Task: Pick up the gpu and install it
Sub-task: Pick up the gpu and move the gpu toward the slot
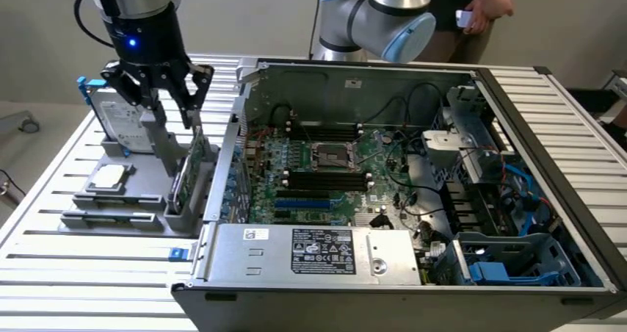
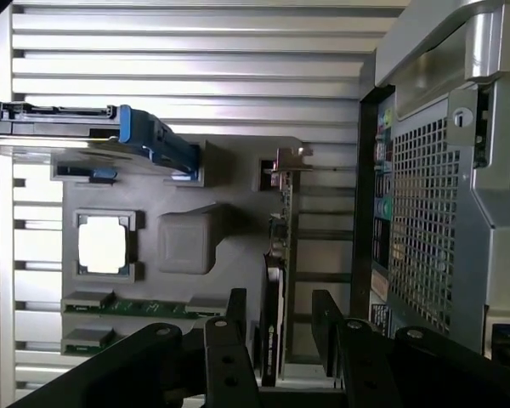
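Hovering over thin green-black gpu (image 2: 282, 221): hand (image 2: 279, 299), fingers apart; ribbed metal table (image 2: 187, 76).

no legible text, black label (image 1: 322, 250) on power supply (image 1: 245, 264) too small to read

Slatted metal table (image 1: 59, 273), plain pale wall (image 1: 249, 16)

- counter (image 1: 69, 273): ribbed bare metal, dull silver
- computer case (image 2: 425, 221): grey sheet metal, partly perforated
- holder tray (image 1: 98, 220) beside the computer case: matt grey plastic
- gpu (image 2: 276, 246): green circuit board, silvery metal bracket
- fingers (image 2: 235, 327): matt black
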